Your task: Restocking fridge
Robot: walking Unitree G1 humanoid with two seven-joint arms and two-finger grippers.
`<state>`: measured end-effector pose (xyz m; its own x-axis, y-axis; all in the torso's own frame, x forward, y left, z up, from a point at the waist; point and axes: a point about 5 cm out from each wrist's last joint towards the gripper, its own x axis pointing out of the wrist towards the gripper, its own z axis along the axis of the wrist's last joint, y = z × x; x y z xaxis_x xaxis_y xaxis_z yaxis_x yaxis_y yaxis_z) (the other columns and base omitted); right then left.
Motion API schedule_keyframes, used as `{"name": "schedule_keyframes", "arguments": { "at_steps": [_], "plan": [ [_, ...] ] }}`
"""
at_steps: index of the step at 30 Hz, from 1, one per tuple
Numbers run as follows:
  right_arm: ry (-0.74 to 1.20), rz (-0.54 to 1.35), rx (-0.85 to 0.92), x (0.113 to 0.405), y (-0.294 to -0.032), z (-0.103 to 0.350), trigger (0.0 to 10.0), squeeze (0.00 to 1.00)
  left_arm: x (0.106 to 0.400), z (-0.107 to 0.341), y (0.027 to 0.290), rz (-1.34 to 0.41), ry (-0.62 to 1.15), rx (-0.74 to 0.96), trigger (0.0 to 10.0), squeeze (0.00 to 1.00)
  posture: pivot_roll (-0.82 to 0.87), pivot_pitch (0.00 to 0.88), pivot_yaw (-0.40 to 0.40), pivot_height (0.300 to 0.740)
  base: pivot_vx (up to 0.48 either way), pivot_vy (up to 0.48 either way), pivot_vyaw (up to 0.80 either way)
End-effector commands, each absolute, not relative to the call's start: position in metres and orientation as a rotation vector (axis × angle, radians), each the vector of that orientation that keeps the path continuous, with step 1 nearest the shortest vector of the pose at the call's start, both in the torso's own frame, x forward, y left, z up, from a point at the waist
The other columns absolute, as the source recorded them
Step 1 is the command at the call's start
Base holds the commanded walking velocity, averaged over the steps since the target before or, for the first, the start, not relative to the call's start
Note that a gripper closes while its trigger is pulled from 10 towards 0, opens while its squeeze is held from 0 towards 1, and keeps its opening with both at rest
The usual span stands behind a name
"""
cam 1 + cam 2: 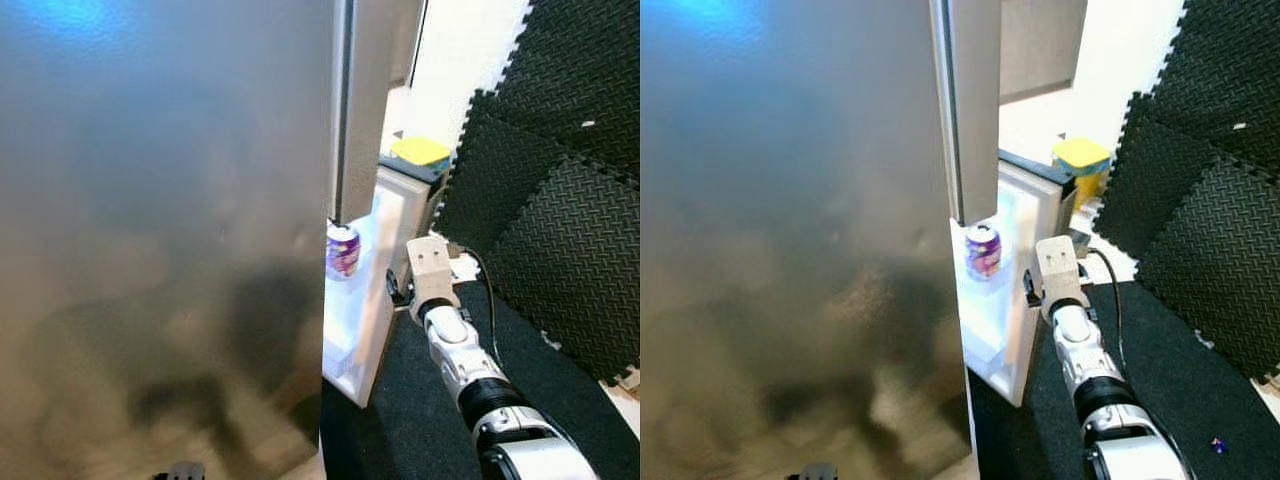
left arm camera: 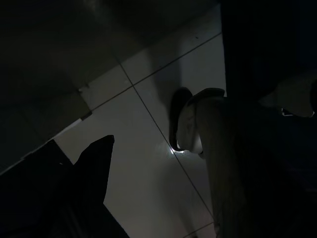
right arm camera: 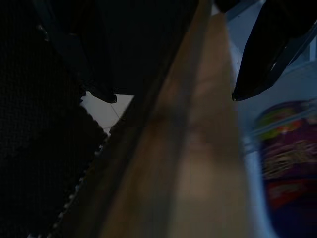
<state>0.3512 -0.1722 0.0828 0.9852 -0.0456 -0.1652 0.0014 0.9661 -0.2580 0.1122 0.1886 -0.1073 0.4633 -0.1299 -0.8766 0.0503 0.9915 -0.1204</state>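
One arm working: our right gripper (image 3: 171, 54), jaws wide astride the fridge door's edge (image 3: 198, 144) | can (image 1: 983, 250) upright on door shelf just beyond, on the inner side | left arm idle.

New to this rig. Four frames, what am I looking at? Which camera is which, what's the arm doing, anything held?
It's a humanoid robot restocking a fridge. Two pictures come from the head's stereo camera, two from wrist cameras looking along each gripper's black fingers.

Head views: a large brushed steel fridge door fills the left side. Past its edge, a purple drink can stands in the white shelf of an open door. The silver right arm reaches to that door's edge.

In the right wrist view, the right gripper is open, its fingers straddling the door's edge, the can beyond.

The dark left wrist view shows tiled floor; nothing is held.
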Motion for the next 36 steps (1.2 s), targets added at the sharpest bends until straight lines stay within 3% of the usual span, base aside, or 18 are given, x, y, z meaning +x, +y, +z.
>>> {"name": "schedule_keyframes", "arguments": {
  "at_steps": [1, 16, 17, 18, 20, 26, 31, 36],
  "plan": [
    [0.251, -0.059, -0.281, 0.343, -0.181, 0.066, 10.0, 0.0, 0.103, -0.11, 0.189, -0.114, 1.117, -0.08, 10.0, 0.0, -0.07, 0.002, 0.0, 0.74, 0.0, 0.0, 0.0],
    [0.575, -0.043, -0.379, 0.284, -0.204, -0.009, 10.0, 0.0, 0.104, -0.11, 0.188, -0.111, 1.117, -0.077, 10.0, 0.0, -0.06, 0.0, -0.007, 0.74, 0.0, 0.0, 0.0],
    [0.713, -0.012, -0.405, 0.254, -0.21, -0.035, 10.0, 0.0, 0.104, -0.11, 0.188, -0.107, 1.117, -0.076, 10.0, 0.0, -0.06, 0.0, -0.007, 0.74, 0.0, 0.0, 0.0],
    [0.713, -0.012, -0.405, 0.254, -0.21, -0.035, 10.0, 0.0, 0.104, -0.11, 0.188, -0.107, 1.117, -0.076, 10.0, 0.0, -0.06, 0.0, -0.007, 0.74, 0.0, 0.0, 0.0],
    [0.858, 0.008, -0.424, 0.218, -0.218, -0.059, 10.0, 0.0, 0.104, -0.11, 0.188, -0.106, 1.118, -0.074, 10.0, 0.0, -0.06, 0.0, -0.006, 0.74, 0.0, 0.0, 0.0],
    [1.025, 0.036, -0.431, 0.173, -0.225, -0.083, 10.0, 0.0, 0.104, -0.11, 0.188, -0.106, 1.12, -0.07, 10.0, 0.0, -0.06, 0.0, -0.004, 0.74, 0.0, 0.0, 0.0],
    [1.251, 0.082, -0.41, 0.108, -0.23, -0.106, 10.0, 0.0, 0.105, -0.11, 0.188, -0.107, 1.125, -0.067, 10.0, 0.0, -0.06, 0.0, -0.004, 0.74, 0.0, 0.0, 0.0],
    [1.288, 0.077, -0.363, 0.095, -0.227, -0.109, 10.0, 0.0, 0.106, -0.11, 0.188, -0.117, 1.127, -0.054, 10.0, 0.0, -0.05, 0.0, -0.003, 0.74, 0.0, 0.0, 0.0]
  ]
}}
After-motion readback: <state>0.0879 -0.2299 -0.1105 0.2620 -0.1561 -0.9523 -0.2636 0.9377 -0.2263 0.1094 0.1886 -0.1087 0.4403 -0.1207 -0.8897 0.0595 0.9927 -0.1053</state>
